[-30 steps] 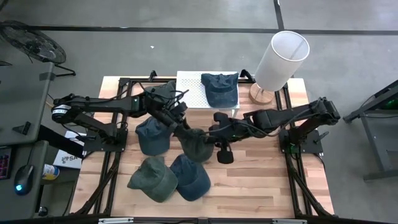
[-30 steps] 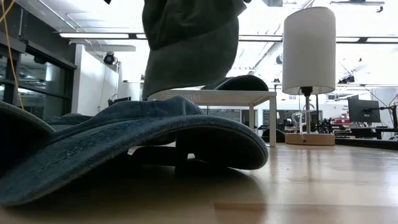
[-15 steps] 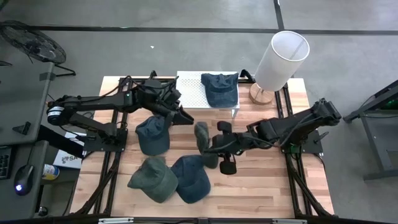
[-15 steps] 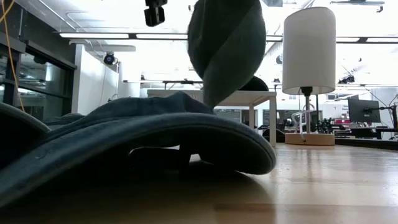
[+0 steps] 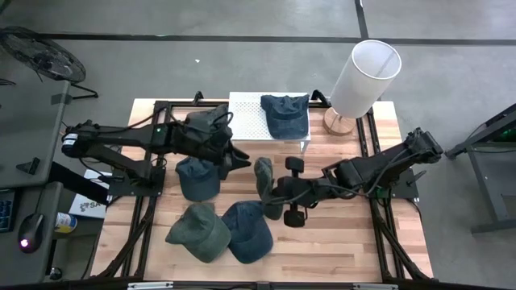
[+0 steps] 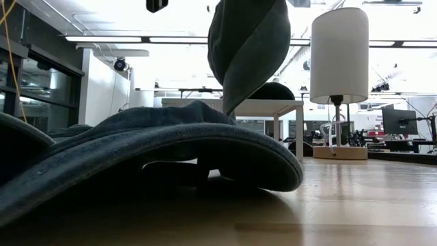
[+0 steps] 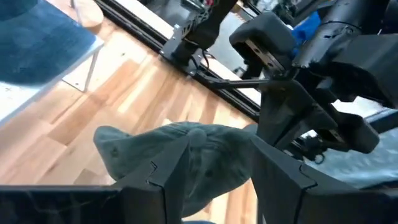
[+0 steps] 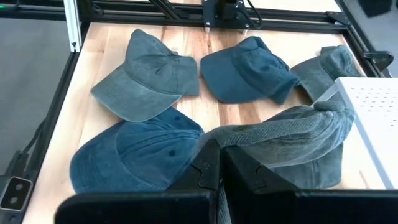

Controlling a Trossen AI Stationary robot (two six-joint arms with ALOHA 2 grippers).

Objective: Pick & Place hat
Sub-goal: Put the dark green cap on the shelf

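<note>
A grey-green hat (image 5: 263, 179) hangs in the air over the middle of the table, narrow and folded; in the low view the hat (image 6: 249, 48) is well above the wood. My right gripper (image 5: 276, 191) is shut on it. My left gripper (image 5: 235, 155) stands open to the hat's left, a short way off and touching nothing. In the left wrist view the hat (image 7: 186, 155) shows beyond the open left gripper (image 7: 214, 171). A white stand (image 5: 250, 121) at the far edge bears a blue hat (image 5: 285, 114). My right gripper (image 8: 219, 152) pinches a fold of the grey-green hat's cloth (image 8: 249, 138) at its edge between the two fingers, slanting down from the table's right. The hat is lifted clear and droops below and beyond the fingers, slack. Whether this is brim or crown I cannot tell.
Several more hats lie on the table: a blue one (image 5: 197, 176), a green one (image 5: 199, 232), a blue one (image 5: 247, 230) under the held hat, and a dark one (image 5: 206, 121) by the left arm. A lamp (image 5: 364, 76) stands at the far right corner.
A second ago both grippers were at the grey-green hat, which was spread wide. My left gripper was already part open and has shifted slightly toward the far edge. The hat stays with my right gripper and has swung into a narrow, hanging fold. My right gripper shifted slightly toward the near edge.
</note>
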